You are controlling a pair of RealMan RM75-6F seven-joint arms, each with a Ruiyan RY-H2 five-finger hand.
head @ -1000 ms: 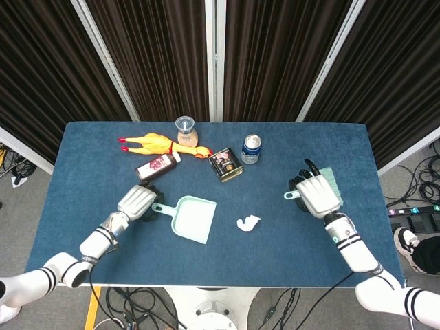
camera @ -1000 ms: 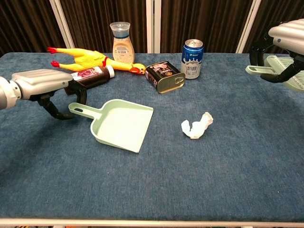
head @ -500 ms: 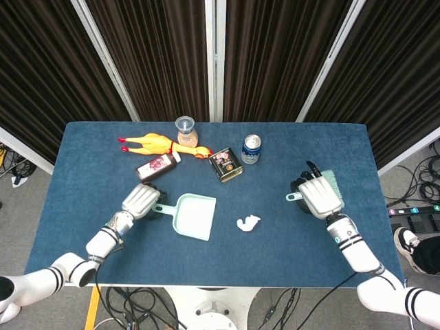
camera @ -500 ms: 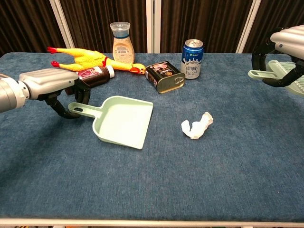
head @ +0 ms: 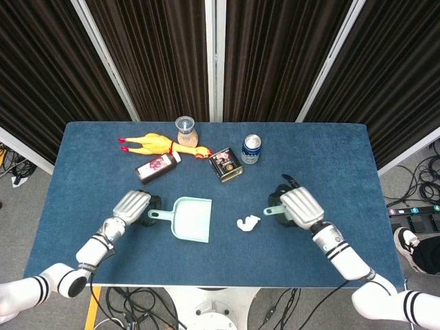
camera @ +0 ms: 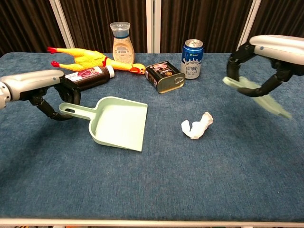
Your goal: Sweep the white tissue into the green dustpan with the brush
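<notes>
- My left hand (camera: 40, 88) sits at the table's (head: 82, 234) left side, about midway between front and back, with its fingers curled around the handle of the green dustpan (camera: 118, 123); the pan lies flat with its open mouth facing right, toward the tissue.
- The white tissue (camera: 196, 126) lies crumpled on the cloth near the middle of the table, a little toward the front edge, apart from the pan's mouth and touched by nothing.
- My right hand (camera: 270, 57) hangs above the table on the tissue's right, fingers wrapped around the handle of the brush (camera: 259, 95); the brush is blurred in the chest view, and I judge its bristle end is off the cloth.
- As I read it, both tools are in my grasp and the pan is lined up, but the sweep itself is not yet made: the brush has to come down on the tissue's right side and push it left into the pan.
- Further back stand a square tin (camera: 164, 76) and a blue can (camera: 192, 59), well clear of the sweeping path.
- Toward the far-left part lie a dark bottle (camera: 90, 77) on its side and a yellow rubber chicken (camera: 90, 59), with a clear-capped bottle (camera: 122, 42) upright behind; none of these blocks the lane between tissue and pan.
</notes>
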